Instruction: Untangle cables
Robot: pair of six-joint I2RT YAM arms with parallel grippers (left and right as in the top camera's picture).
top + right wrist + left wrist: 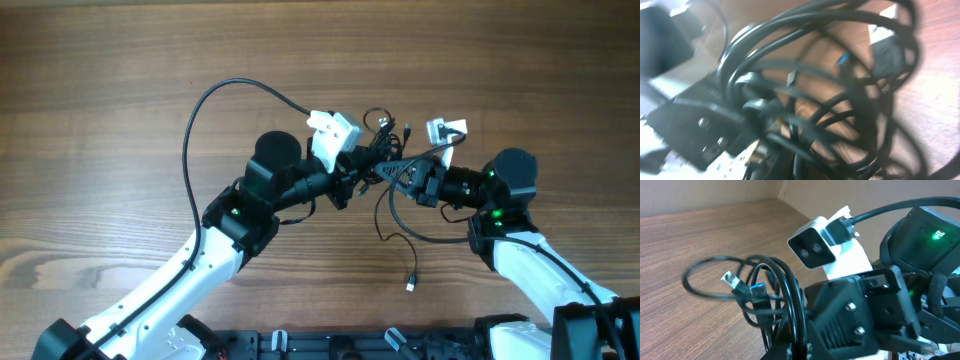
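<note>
The cables (383,128) are a bunch of thin black wires held up between my two arms over the middle of the wooden table. My left gripper (368,168) is shut on the bunch from the left, and my right gripper (400,175) is shut on it from the right, close against the left one. One strand hangs down to a small plug (410,284) lying on the table. In the left wrist view the cables (775,280) rise in loops out of my left gripper (799,350), with a blue-tipped plug (758,292) among them. The right wrist view is blurred; cables (815,100) fill it above my right gripper (800,167).
The left arm's thicker black cable (190,130) arcs over the table (100,100) at the upper left. White wrist cameras (335,130) (447,130) sit just behind the grippers. A black rail (330,345) runs along the front edge.
</note>
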